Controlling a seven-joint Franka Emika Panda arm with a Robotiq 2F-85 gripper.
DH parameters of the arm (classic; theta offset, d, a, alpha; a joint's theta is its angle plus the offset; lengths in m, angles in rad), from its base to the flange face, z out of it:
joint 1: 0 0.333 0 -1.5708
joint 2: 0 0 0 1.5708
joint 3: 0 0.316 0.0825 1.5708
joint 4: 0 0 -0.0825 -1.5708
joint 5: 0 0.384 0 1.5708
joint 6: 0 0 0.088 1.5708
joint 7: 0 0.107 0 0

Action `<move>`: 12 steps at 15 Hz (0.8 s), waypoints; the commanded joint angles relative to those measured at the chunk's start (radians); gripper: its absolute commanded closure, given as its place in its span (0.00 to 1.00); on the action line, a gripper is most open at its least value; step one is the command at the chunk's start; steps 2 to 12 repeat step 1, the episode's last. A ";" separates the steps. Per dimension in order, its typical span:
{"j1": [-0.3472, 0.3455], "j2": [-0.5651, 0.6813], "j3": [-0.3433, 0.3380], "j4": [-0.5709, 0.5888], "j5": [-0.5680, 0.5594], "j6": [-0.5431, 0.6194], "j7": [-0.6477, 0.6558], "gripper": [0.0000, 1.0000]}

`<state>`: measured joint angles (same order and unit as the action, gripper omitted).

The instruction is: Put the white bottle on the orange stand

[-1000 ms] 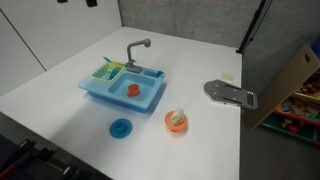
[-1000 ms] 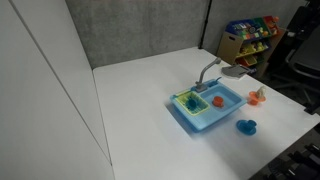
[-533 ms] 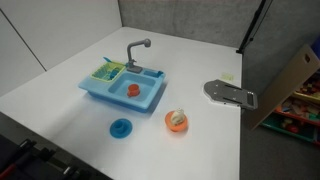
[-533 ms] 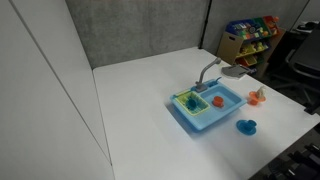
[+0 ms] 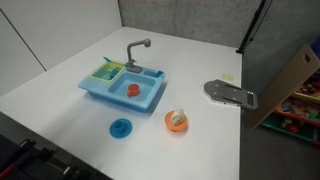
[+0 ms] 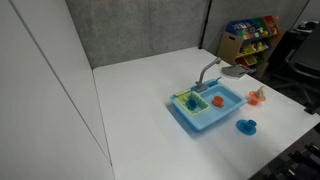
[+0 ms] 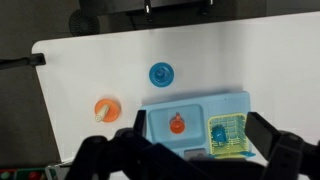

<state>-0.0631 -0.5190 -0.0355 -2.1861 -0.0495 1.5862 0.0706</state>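
The white bottle (image 5: 178,116) stands on the round orange stand (image 5: 176,123) on the white table, in front of the blue toy sink (image 5: 125,88). The stand also shows in an exterior view (image 6: 257,96) and in the wrist view (image 7: 106,110), where a pale object sits on it. My gripper (image 7: 200,130) shows only in the wrist view. It is open and empty, high above the sink (image 7: 195,125), with its dark fingers wide apart. The arm is out of both exterior views.
The sink holds an orange item in its basin (image 7: 177,124) and a green rack (image 7: 232,133) with a blue piece. A blue disc (image 5: 120,127) lies on the table near the stand. A grey flat plate (image 5: 230,94) lies by the table edge. A toy shelf (image 6: 250,38) stands beyond.
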 commanded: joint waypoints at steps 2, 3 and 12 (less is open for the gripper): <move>0.000 0.003 0.000 0.002 0.000 -0.002 0.000 0.00; 0.000 0.003 0.000 0.002 0.000 -0.002 0.000 0.00; 0.000 0.003 0.000 0.002 0.000 -0.002 0.000 0.00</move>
